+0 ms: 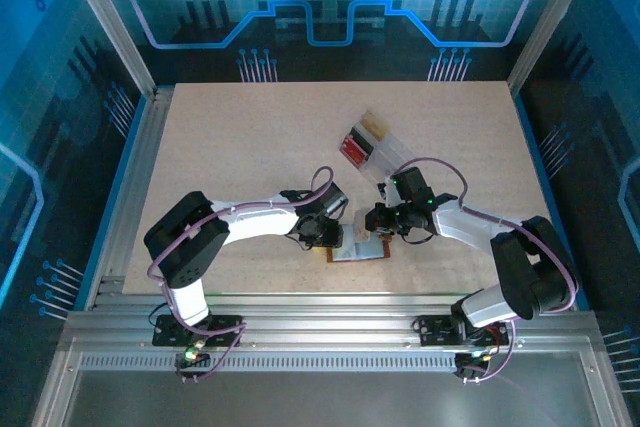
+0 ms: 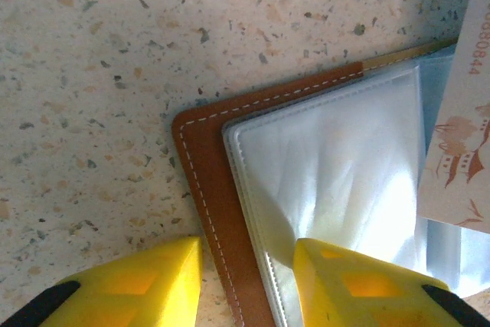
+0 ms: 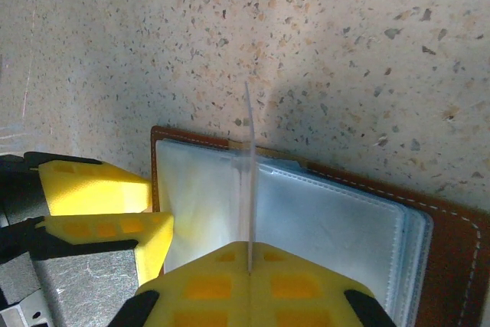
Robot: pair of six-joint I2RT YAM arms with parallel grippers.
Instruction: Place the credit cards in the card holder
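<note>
The credit card (image 3: 247,158), pale with reddish print, stands on its edge directly over the open card holder (image 1: 362,249). Its long side runs away from the fingertips, across the clear sleeves and out past the holder's far brown border. The right gripper (image 3: 249,269) is clamped tight on the card's near end. The holder lies flat, close to the near edge of the bench (image 1: 250,147), about midway along it.

The card is upright and the sleeves are flat, so I'd guess it has to be tipped down and lined up with a sleeve mouth. I can't make out which side that mouth is on.

The left gripper (image 2: 249,266) sits at the holder's corner with its fingers apart, one over bare bench and one over the sleeve. I can't tell whether it is pressing down.

A clear tray (image 1: 375,142) of red cards lies further back.
</note>
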